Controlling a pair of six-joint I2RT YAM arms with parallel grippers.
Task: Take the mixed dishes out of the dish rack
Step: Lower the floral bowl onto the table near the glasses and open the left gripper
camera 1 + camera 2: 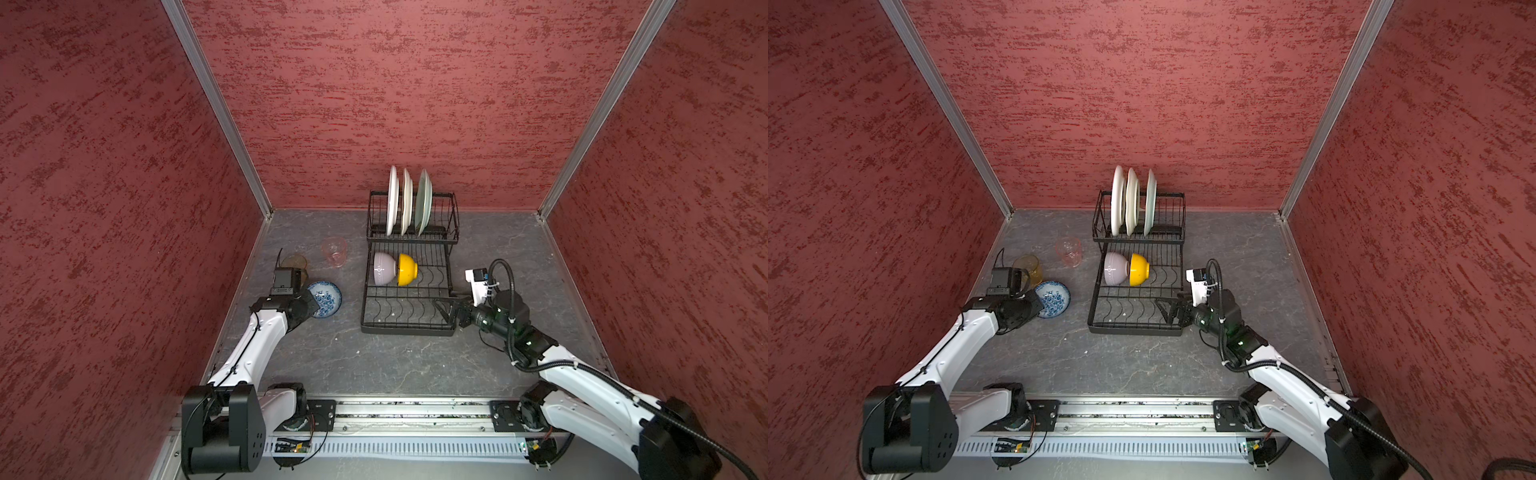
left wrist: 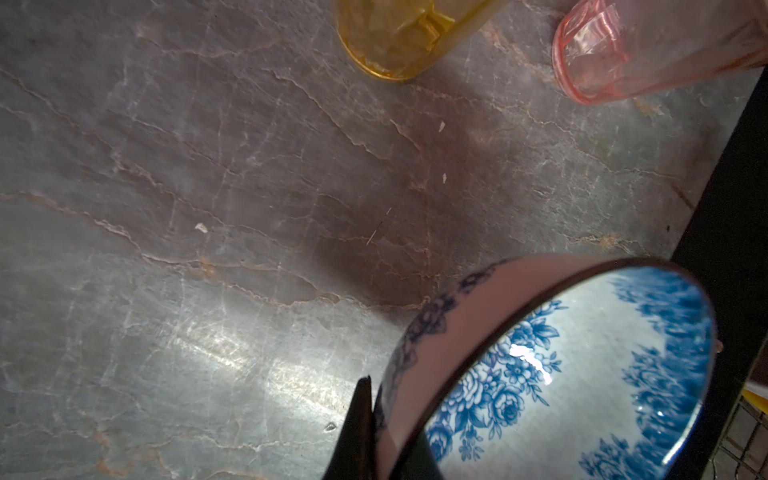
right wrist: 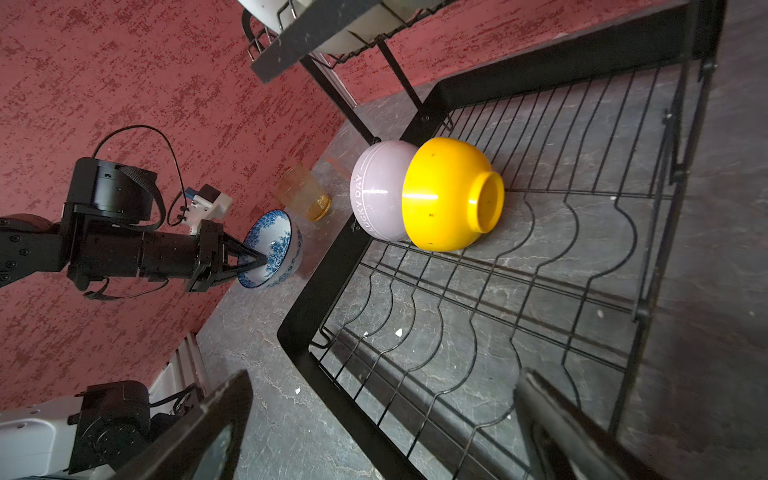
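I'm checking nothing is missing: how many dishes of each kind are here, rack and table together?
Plates: 3, two white plates, pale green plate.
Bowls: 3, lilac bowl, yellow bowl, blue-white bowl.
Tumblers: 2, pink tumbler, amber tumbler.
Total: 8.

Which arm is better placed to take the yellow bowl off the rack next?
Right, probably. The right gripper is open and empty at the near right corner of the dish rack, facing the yellow bowl; the left gripper is shut on the blue-white bowl beside the rack.

left arm [image 1: 286, 291] hides part of the amber tumbler [image 1: 295, 262]; an edge cuts off the pink tumbler [image 2: 615, 54].
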